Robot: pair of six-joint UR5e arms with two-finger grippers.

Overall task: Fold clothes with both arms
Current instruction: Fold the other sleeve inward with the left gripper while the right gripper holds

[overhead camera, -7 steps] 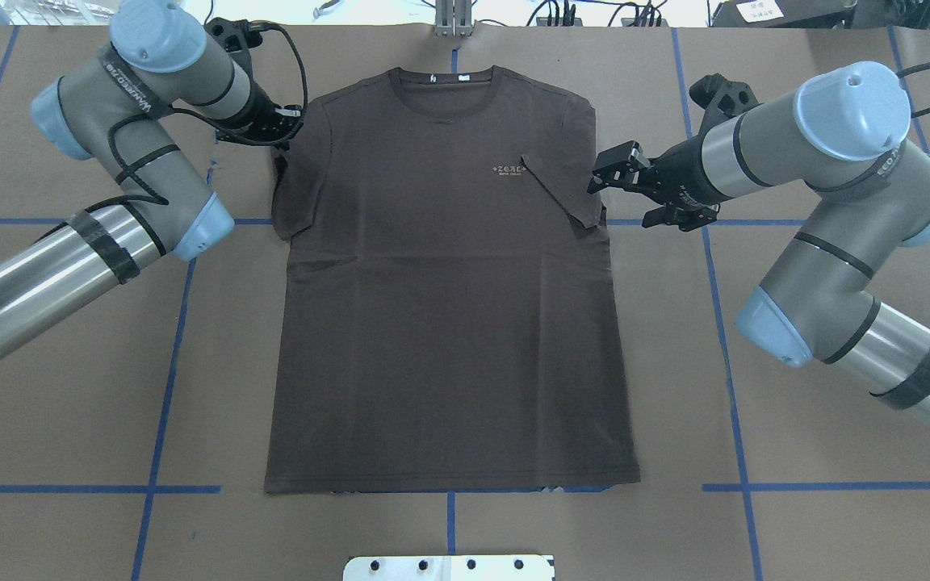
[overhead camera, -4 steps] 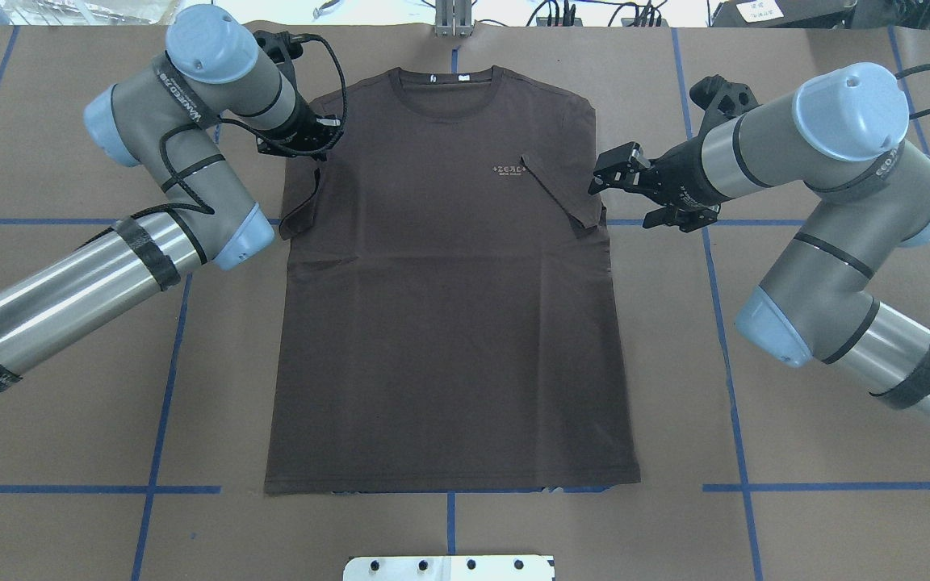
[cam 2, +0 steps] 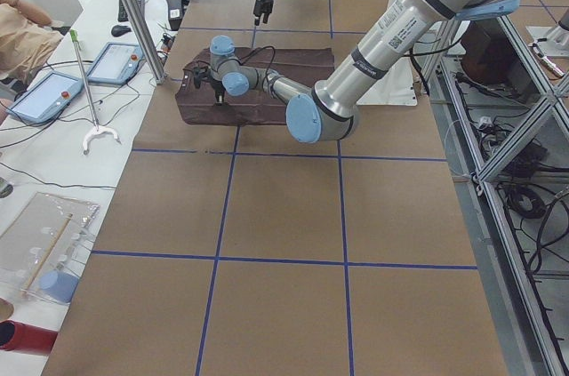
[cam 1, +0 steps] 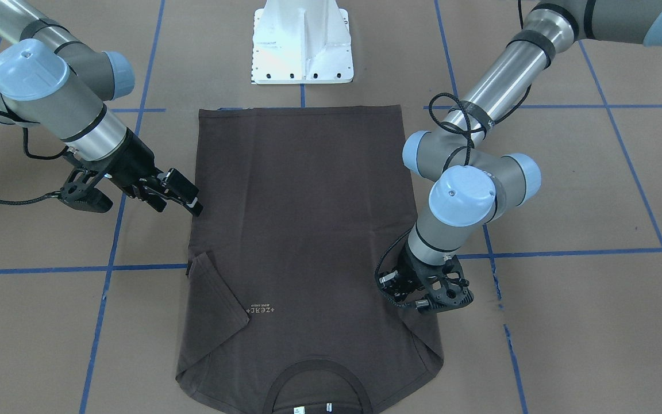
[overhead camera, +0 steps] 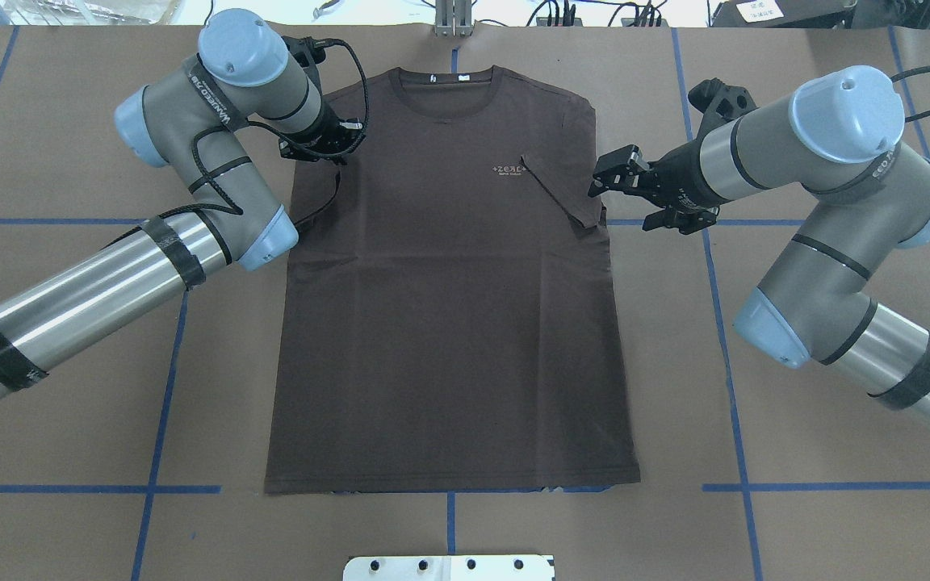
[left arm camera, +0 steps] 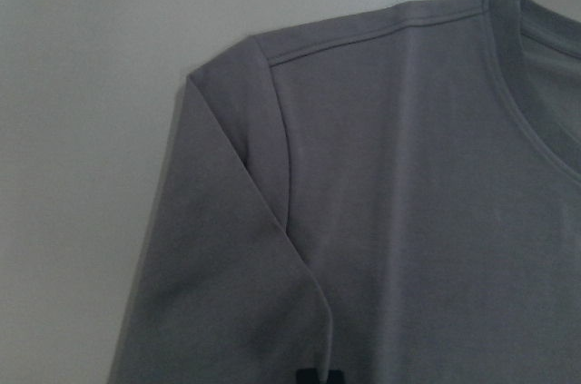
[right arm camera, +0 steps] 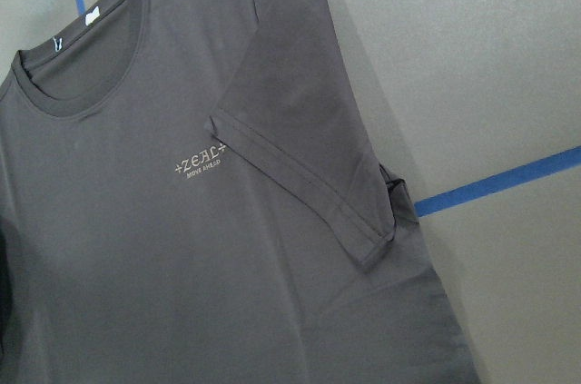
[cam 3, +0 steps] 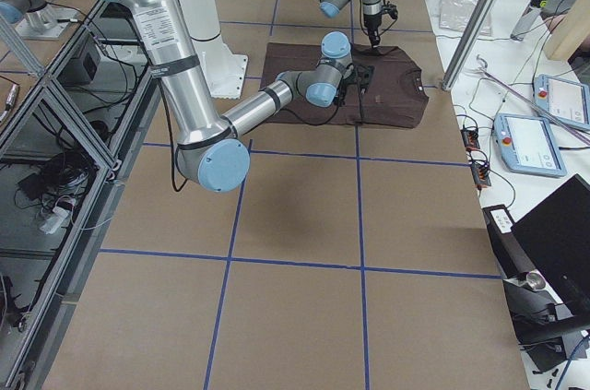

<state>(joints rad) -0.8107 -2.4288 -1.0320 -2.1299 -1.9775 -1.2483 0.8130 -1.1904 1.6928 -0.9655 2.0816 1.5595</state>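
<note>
Second sleeve comes in: the left gripper (overhead camera: pixel 341 144) has swung inward from beside the brown T-shirt (overhead camera: pixel 449 339) to a spot over its shoulder, carrying the left-side sleeve (left arm camera: pixel 213 257) with it. A second ago that sleeve was already held in the gripper, near the shoulder. Now it is doubled over the body, and the shirt's outline on that side runs almost straight. The wrist camera shows the cloth drawn to a dark fingertip at the bottom of its view, so the gripper appears clamped on the sleeve's hem, with the hem hanging in a slack line below it.

The right gripper (overhead camera: pixel 606 176) has not moved. It waits with its jaws apart, just off the shirt's side seam, beside the right-side sleeve (overhead camera: pixel 562 190), which is already folded in with its tip near the chest logo (overhead camera: pixel 511 169).

The shirt itself stays flat in the middle of the bench, its collar (overhead camera: pixel 446 81) toward the far edge from the robot and its hem toward the robot's base.

With both sleeves turned in, the garment is close to the narrow rectangle that the folds of the body need. The left-side sleeve probably still has to be laid down and let go.
</note>
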